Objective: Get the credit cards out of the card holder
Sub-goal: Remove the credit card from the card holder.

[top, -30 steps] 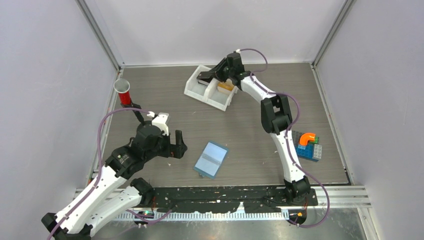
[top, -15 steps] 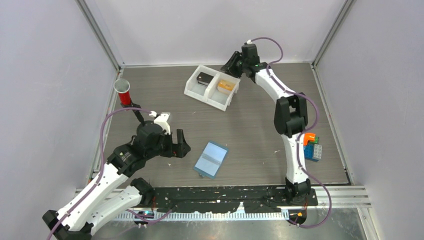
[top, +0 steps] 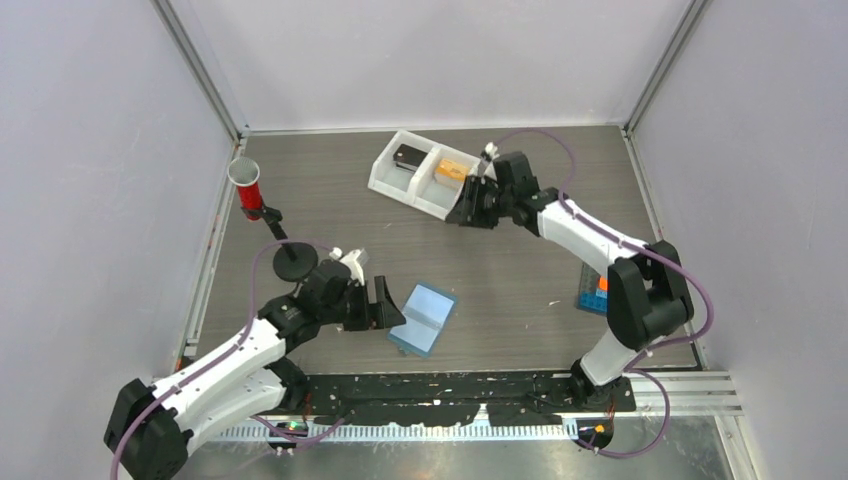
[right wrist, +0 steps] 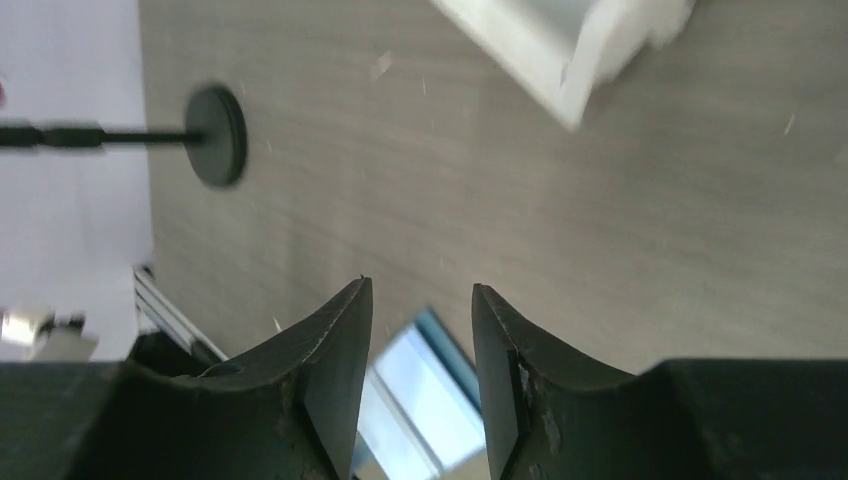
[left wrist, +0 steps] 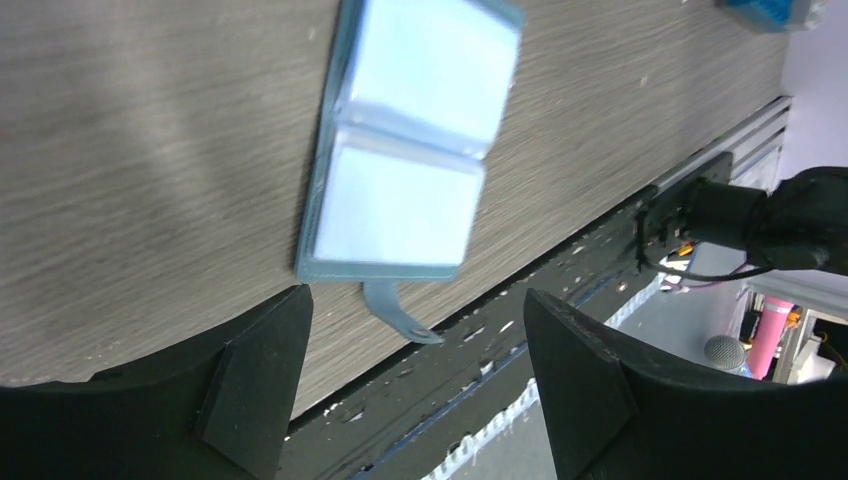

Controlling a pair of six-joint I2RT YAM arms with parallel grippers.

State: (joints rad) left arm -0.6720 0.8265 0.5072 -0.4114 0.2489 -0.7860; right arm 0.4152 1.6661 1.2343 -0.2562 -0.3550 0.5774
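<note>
One dark credit card (top: 407,157) lies in the white tray (top: 400,193), just beside the right pincer (top: 472,212), whose jaws stand apart and empty. The open card holder (top: 422,318) lies just ahead of the spread left pincer (top: 384,304). Its pale sleeves show no card (probably nearly done).

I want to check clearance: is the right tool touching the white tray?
Apart. The right wrist view shows bare table between the right tool and the white tray.
</note>
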